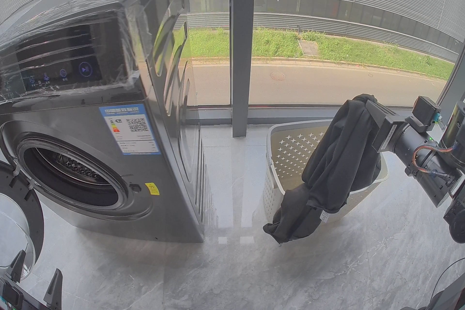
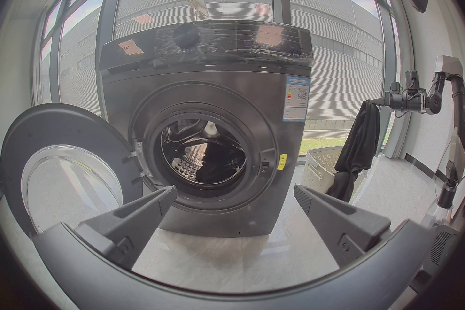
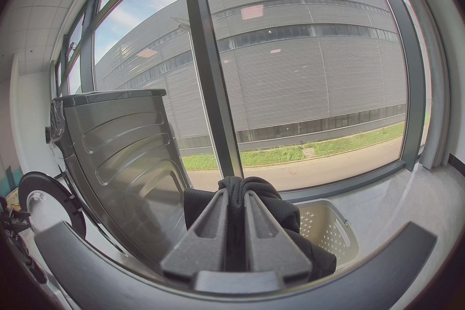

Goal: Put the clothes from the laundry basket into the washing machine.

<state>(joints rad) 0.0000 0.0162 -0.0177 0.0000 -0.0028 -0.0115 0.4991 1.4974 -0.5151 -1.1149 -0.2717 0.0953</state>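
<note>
A black garment (image 1: pixel 334 170) hangs from my right gripper (image 1: pixel 373 115), which is shut on its top fold above the white laundry basket (image 1: pixel 286 151). The cloth's lower end drapes over the basket's front rim toward the floor. In the right wrist view the fingers (image 3: pixel 213 224) pinch the black garment (image 3: pixel 242 194) between them, with the laundry basket (image 3: pixel 329 228) beyond. The grey washing machine (image 1: pixel 97 131) stands at left with its round door (image 2: pixel 63 165) swung open and its drum (image 2: pixel 203 156) exposed. My left gripper (image 2: pixel 232 224) is open, low in front of the drum, holding nothing.
A dark window pillar (image 1: pixel 242 35) rises behind, between machine and basket. The glass wall runs along the back. Pale marble floor (image 1: pixel 232 272) lies bare between the machine and the basket.
</note>
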